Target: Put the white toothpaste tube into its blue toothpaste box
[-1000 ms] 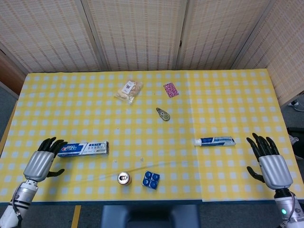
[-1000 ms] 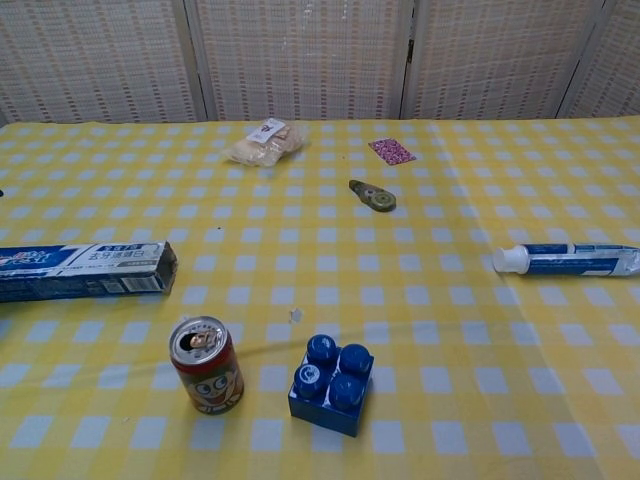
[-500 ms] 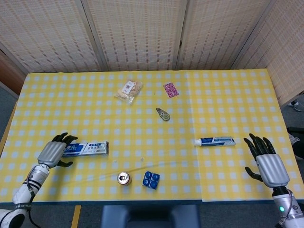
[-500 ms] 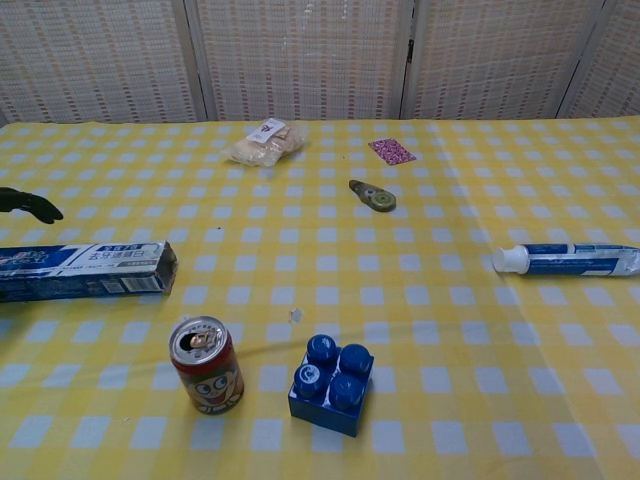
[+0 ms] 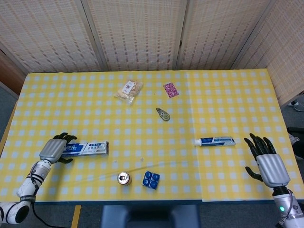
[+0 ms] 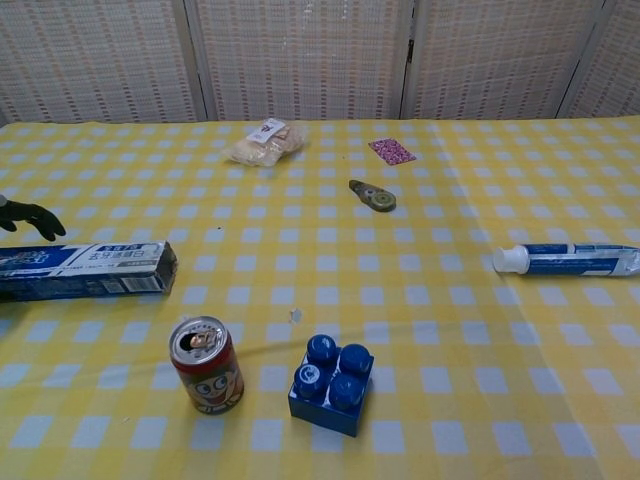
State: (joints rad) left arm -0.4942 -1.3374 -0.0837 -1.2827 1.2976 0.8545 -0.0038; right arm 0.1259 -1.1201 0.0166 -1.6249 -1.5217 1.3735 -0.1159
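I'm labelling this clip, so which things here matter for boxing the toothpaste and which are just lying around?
Job: tube, box, left hand, right hand.
Lying about: can, blue brick, snack bag, pink card, small tape roller.

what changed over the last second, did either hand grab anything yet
The left hand moved in onto the left end of the blue toothpaste box, with fingers reaching over its far edge; whether it truly grips yet is unclear. The right hand shifted only slightly and stays open, apart from the white toothpaste tube. Box, tube, can and blue block did not move.
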